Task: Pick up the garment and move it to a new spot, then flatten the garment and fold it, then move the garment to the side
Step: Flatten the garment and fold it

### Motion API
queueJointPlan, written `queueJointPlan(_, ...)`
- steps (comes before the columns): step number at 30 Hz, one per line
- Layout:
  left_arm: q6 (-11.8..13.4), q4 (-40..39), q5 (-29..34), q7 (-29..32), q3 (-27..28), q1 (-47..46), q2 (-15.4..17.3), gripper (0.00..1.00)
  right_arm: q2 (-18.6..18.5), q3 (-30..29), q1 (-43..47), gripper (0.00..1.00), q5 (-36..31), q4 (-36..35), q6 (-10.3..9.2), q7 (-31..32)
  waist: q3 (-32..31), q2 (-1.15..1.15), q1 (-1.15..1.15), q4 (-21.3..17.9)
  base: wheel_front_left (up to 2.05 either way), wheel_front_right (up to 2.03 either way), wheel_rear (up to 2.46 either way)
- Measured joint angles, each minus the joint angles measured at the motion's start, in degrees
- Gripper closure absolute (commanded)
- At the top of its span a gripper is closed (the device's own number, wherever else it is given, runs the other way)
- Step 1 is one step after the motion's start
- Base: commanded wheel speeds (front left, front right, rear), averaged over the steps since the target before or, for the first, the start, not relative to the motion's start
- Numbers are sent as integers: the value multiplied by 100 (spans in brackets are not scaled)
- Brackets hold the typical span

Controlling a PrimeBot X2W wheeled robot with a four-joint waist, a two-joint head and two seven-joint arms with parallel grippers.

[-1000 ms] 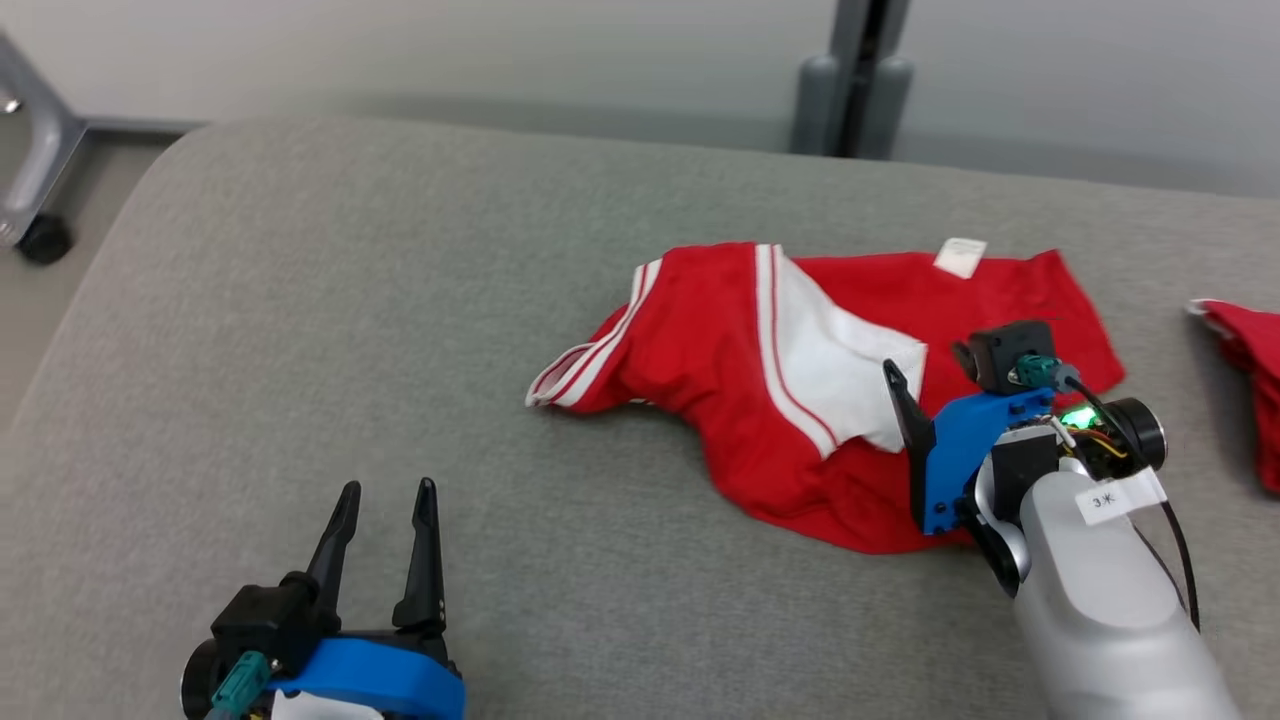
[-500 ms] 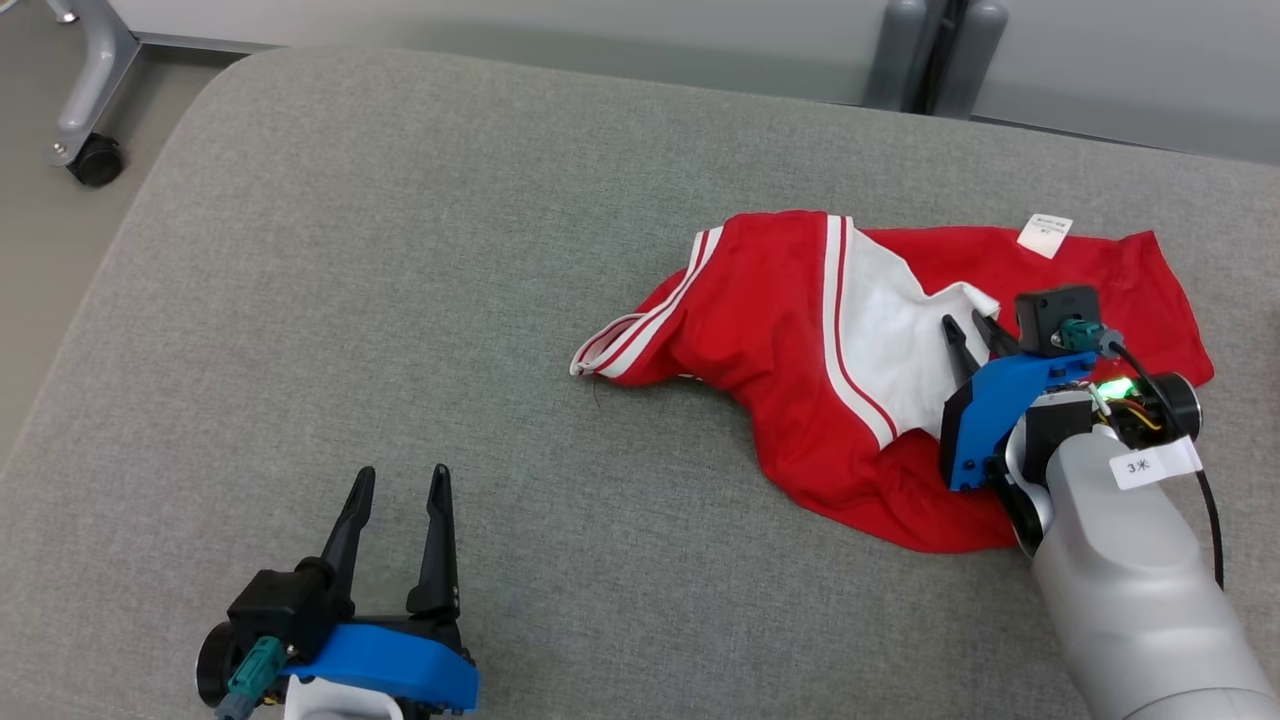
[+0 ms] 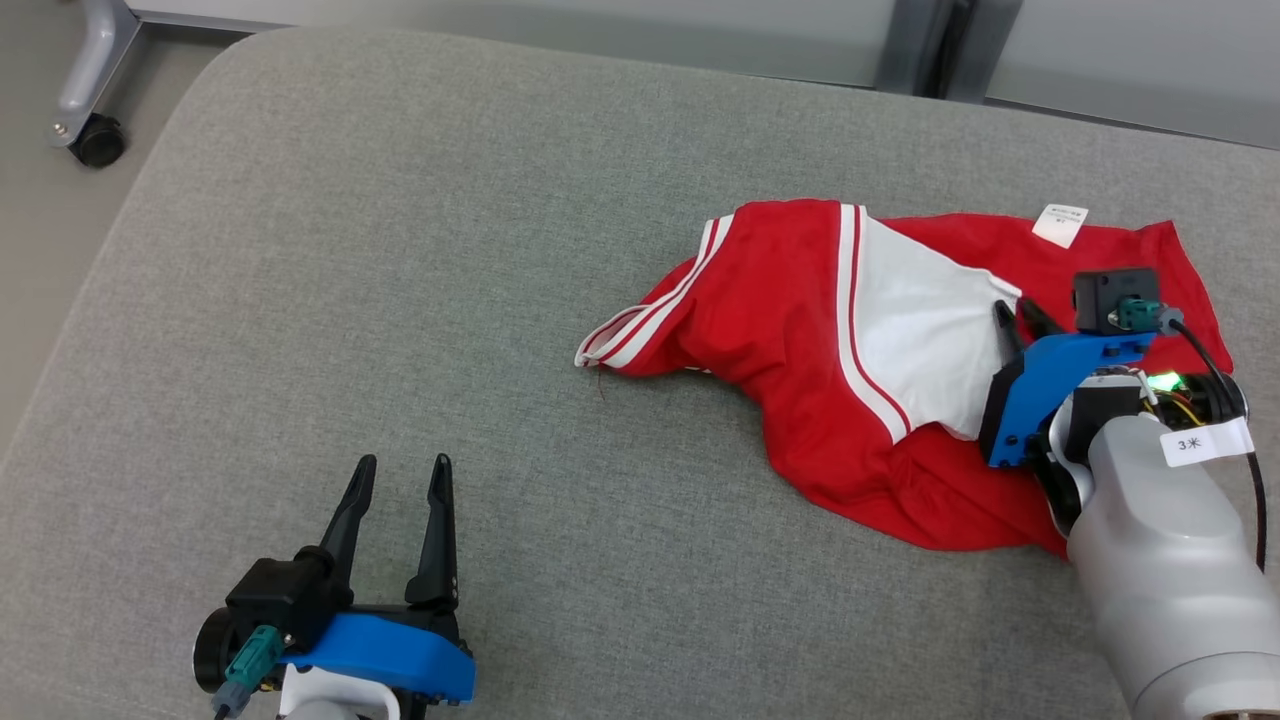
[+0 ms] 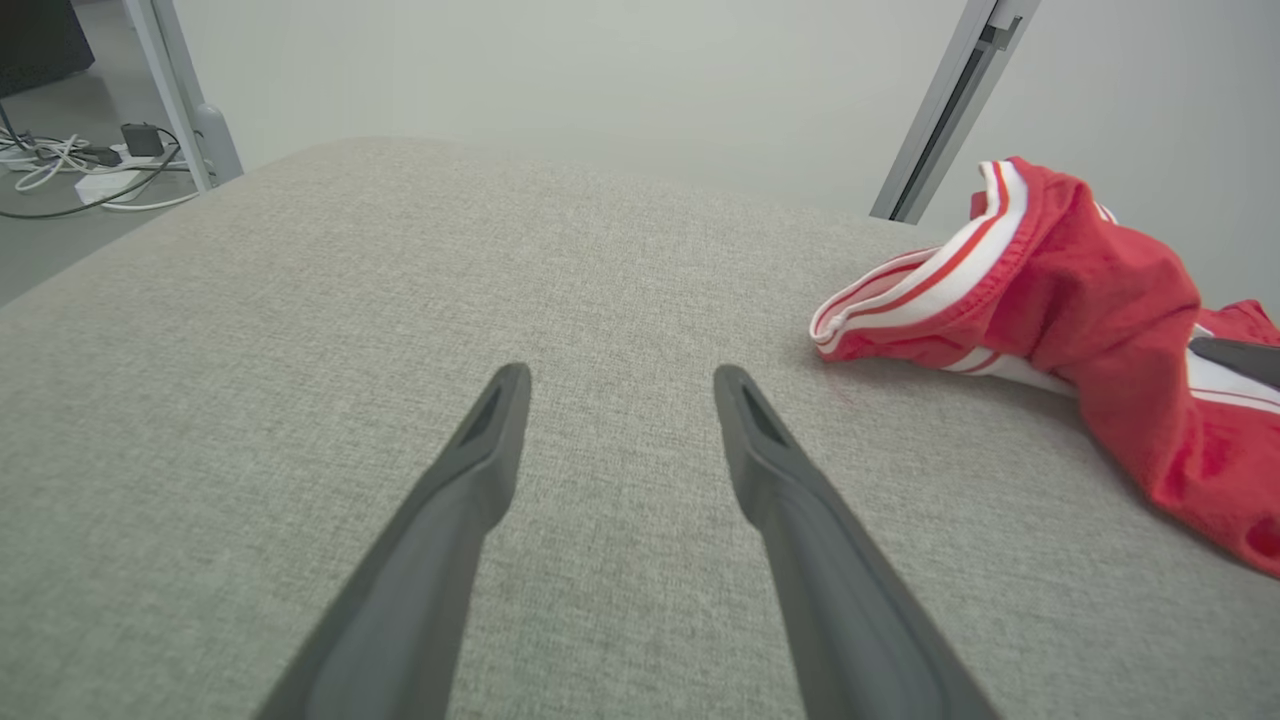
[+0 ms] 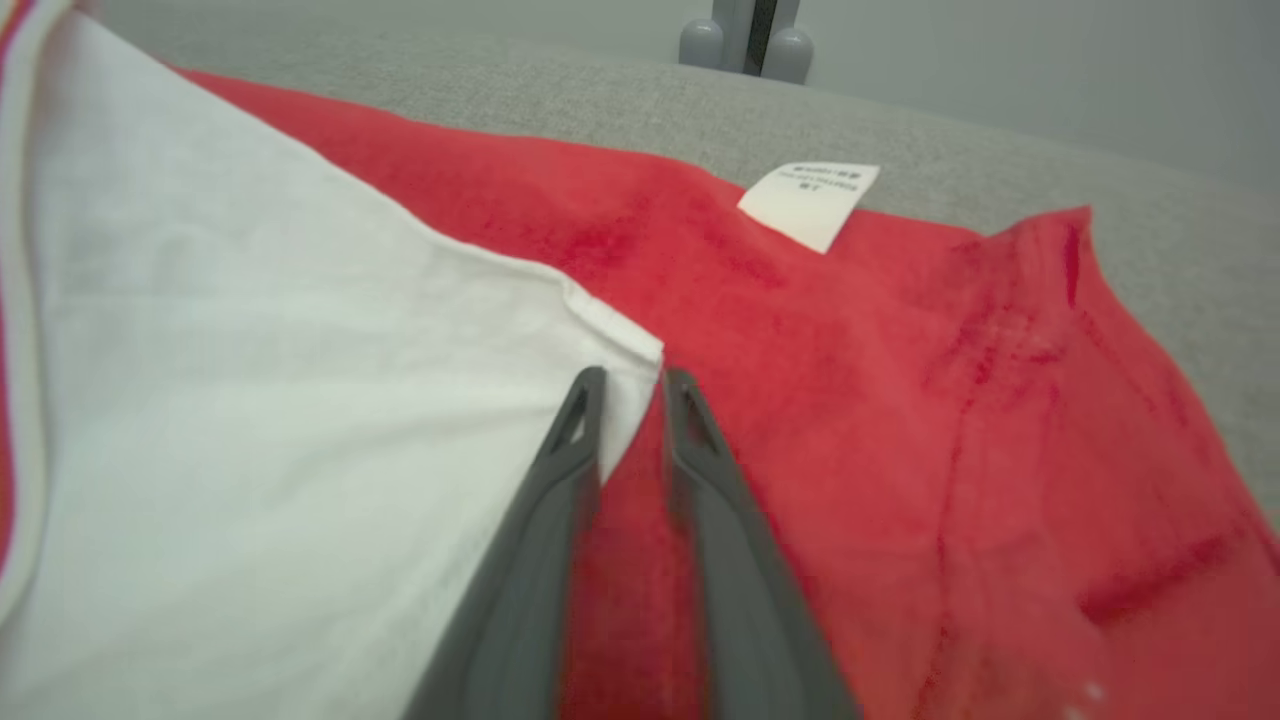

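Note:
The garment (image 3: pixel 780 330) is a crumpled red piece with white stripes and a white panel, lying on the right half of the grey cushion. My right gripper (image 3: pixel 1010 306) lies on it, fingers drawn close together at the corner of the white panel. In the right wrist view, that corner sits between the fingertips of the right gripper (image 5: pixel 632 378), with the red cloth of the garment (image 5: pixel 900 350) underneath. My left gripper (image 3: pixel 405 462) rests open at the lower left, apart from the cloth. The left wrist view shows the left gripper (image 4: pixel 622 375) above bare cushion, the garment (image 4: pixel 1080 290) to its right.
The grey cushion (image 3: pixel 400 250) has rounded edges at the left and back. A caster wheel (image 3: pixel 98 140) on a metal leg stands on the floor at the far left. A grey post (image 3: pixel 940 50) rises behind the cushion. Cables (image 4: pixel 60 165) lie on the floor.
The head camera has shifted. My right gripper's fingers have come together on the white panel's corner, and that panel now lies stretched out toward the gripper. The left gripper stays open.

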Motion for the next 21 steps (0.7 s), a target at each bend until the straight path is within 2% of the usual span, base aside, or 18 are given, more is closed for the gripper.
queueJointPlan(1, -1, 1, 1, 0, 1, 0, 0, 0, -21, -44, -15, 58, -32, 30, 0, -16, 4, 0, 0, 4, 0, 0, 0)
queueJointPlan(2, -2, 1, 2, 0, 0, -1, 0, 0, -37, -76, -34, 52, -77, 57, 0, -21, 10, 0, 0, 11, 0, 0, 0)
queueJointPlan(3, -3, 1, 4, 0, -3, -3, -1, 0, -56, -113, -63, 35, -116, 80, 0, -21, 17, 0, 0, 21, 0, 0, 0)
queueJointPlan(4, -5, 0, 10, 0, -8, -7, -2, 0, -73, -144, -100, 26, -143, 103, 0, -20, 26, 0, 0, 32, 0, 0, 0)
queueJointPlan(6, -7, -2, 13, 0, -16, -20, -2, 0, -89, -204, -181, 24, -223, 126, 0, -19, 46, 0, 0, 53, 0, 0, 0)
queueJointPlan(7, -7, -4, 22, 0, -21, -24, -3, 0, -89, -212, -219, 25, -255, 149, 0, -18, 57, 0, 0, 63, 0, 0, 0)
queueJointPlan(8, -7, -4, 34, 0, -24, -24, -3, 0, -86, -207, -256, 33, -290, 180, 0, -16, 68, 0, 0, 73, 0, 0, 0)
queueJointPlan(9, -7, -5, 47, 0, -25, -24, -3, 0, -74, -192, -286, 54, -315, 218, 0, -15, 79, 0, 0, 82, 0, 0, 0)
queueJointPlan(10, -7, -5, 54, 0, -25, -25, -4, 0, -57, -181, -307, 59, -328, 256, 0, -16, 88, 0, 0, 91, 0, 0, 0)
queueJointPlan(11, -5, -4, 54, 0, -25, -25, -4, 0, -37, -174, -326, 70, -331, 282, 0, -20, 93, 0, 0, 97, 0, 0, 0)
queueJointPlan(12, -4, -4, 54, 0, -25, -25, -5, 0, -25, -155, -345, 75, -350, 308, 0, -22, 93, 0, 0, 101, 0, 0, 0)
queueJointPlan(13, -2, -3, 54, 0, -24, -25, -5, 0, -16, -143, -356, 84, -364, 321, 0, -55, 91, 0, 0, 101, 0, 0, 0)
queueJointPlan(14, -1, -2, 54, 0, -19, -25, -5, 0, -9, -135, -363, 98, -371, 335, 0, -98, 86, 0, 0, 97, 0, 0, 0)
queueJointPlan(15, 0, -1, 53, 0, -9, -25, -5, 0, 1, -121, -369, 100, -382, 355, 0, -132, 78, 0, 0, 89, 0, 0, 0)
queueJointPlan(21, 24, -5, 53, 0, 29, 4, -12, 0, 126, 134, -400, 100, -430, 414, 0, -536, -46, 0, 0, -27, 0, 0, 0)
